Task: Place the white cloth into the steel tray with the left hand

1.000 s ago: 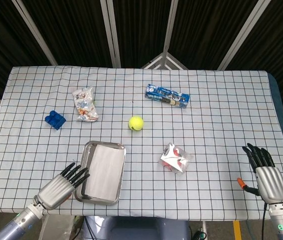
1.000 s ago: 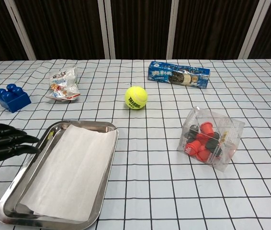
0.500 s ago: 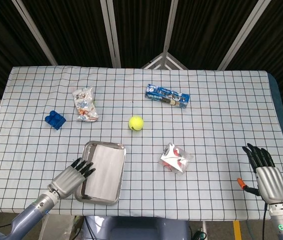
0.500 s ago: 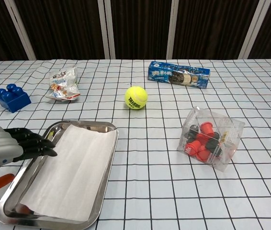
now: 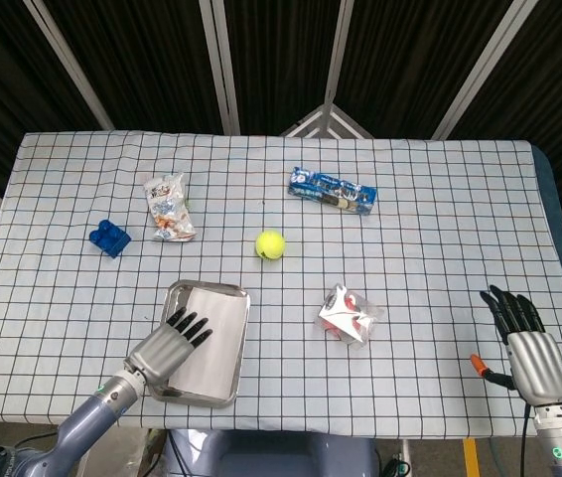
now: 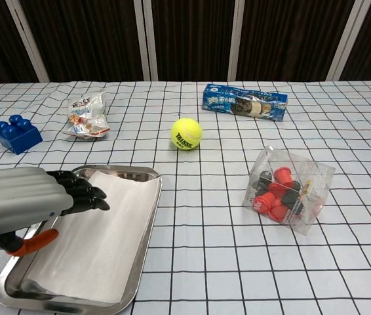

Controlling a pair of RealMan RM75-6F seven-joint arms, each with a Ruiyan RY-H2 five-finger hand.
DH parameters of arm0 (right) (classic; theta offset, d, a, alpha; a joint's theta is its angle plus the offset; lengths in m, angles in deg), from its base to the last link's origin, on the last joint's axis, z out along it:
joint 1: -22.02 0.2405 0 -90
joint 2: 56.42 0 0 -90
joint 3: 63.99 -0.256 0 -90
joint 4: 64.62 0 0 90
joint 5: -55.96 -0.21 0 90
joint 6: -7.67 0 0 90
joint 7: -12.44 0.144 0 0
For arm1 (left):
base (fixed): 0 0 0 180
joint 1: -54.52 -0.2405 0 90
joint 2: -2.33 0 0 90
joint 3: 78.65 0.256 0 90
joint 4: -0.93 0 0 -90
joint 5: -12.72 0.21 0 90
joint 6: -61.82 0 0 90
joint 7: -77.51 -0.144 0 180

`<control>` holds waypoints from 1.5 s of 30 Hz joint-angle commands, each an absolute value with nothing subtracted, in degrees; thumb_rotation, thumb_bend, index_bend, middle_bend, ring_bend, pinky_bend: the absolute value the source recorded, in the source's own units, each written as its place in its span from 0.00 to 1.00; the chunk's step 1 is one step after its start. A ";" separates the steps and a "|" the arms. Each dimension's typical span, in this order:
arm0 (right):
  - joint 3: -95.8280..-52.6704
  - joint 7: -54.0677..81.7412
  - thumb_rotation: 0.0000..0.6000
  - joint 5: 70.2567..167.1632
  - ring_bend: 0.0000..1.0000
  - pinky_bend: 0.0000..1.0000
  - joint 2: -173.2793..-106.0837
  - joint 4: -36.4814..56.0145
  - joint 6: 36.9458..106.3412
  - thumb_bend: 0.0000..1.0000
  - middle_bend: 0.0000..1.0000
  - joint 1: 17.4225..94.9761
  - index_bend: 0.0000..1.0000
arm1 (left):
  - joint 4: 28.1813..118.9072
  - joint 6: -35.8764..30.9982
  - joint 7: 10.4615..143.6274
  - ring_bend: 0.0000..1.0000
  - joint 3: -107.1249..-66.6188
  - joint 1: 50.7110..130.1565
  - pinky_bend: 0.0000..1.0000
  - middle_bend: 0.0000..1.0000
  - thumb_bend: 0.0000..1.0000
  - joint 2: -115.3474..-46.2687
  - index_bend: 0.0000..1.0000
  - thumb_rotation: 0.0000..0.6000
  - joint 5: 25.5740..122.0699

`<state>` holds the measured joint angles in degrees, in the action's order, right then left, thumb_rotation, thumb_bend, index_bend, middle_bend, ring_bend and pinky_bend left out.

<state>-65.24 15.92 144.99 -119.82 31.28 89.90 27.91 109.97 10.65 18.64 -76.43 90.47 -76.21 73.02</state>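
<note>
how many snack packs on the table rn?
2: blue cookie pack at the far middle, crinkled snack bag at far left by the blue brick. None seem hidden.

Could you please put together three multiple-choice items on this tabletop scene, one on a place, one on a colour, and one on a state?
1. Where does the white cloth lie?
A. Inside the steel tray
B. Beside the blue brick
C. Under the ball

2. What colour is the ball?
A. Red
B. Yellow-green
C. White

3. How is the left hand?
A. Gripping the ball
B. Off to the far right of the table
C. Over the tray with fingers stretched out, holding nothing

Answers:
1. A, since the cloth covers the tray's floor within its rim in both views.
2. B, as the chest view shows a yellow-green tennis ball.
3. C, because the head view shows its fingers extended above the cloth, with nothing in them.
</note>
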 commanded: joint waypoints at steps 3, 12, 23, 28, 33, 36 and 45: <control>-65.25 16.07 1.00 144.98 0.00 0.00 -119.77 31.29 89.85 0.31 0.00 27.93 0.00 | 108.98 10.54 17.68 0.00 -76.06 92.50 0.00 0.00 0.72 -77.85 0.00 1.00 70.21; -65.23 16.33 1.00 145.09 0.00 0.00 -119.70 31.26 89.90 0.31 0.00 27.94 0.00 | 108.94 8.76 16.32 0.00 -74.39 95.29 0.00 0.00 0.72 -79.22 0.00 1.00 64.38; -65.18 16.11 1.00 145.12 0.00 0.00 -119.73 31.35 89.92 0.31 0.00 27.92 0.00 | 110.16 6.45 16.52 0.00 -72.18 97.06 0.00 0.00 0.72 -79.38 0.00 1.00 62.06; -65.16 16.07 1.00 145.14 0.00 0.00 -119.74 31.37 89.90 0.31 0.00 27.93 0.00 | 110.34 5.23 16.60 0.00 -71.00 97.46 0.00 0.00 0.72 -79.11 0.00 1.00 61.23; -65.15 16.02 1.00 145.20 0.00 0.00 -119.77 31.34 89.96 0.31 0.00 27.92 0.00 | 110.74 4.29 17.12 0.00 -70.37 97.69 0.00 0.00 0.72 -78.93 0.00 1.00 61.19; -65.14 15.99 1.00 145.18 0.00 0.00 -119.80 31.34 89.92 0.31 0.00 27.92 0.00 | 110.92 3.82 17.38 0.00 -69.78 97.72 0.00 0.00 0.72 -78.72 0.00 1.00 61.33; -65.17 15.98 1.00 145.17 0.00 0.00 -119.80 31.34 90.03 0.31 0.00 27.89 0.00 | 111.05 2.72 20.02 0.00 -69.53 97.60 0.00 0.00 0.71 -78.57 0.00 1.00 63.52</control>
<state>-65.17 15.98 145.18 -119.80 31.35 90.03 27.89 110.81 3.10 19.42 -69.47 97.72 -78.69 62.85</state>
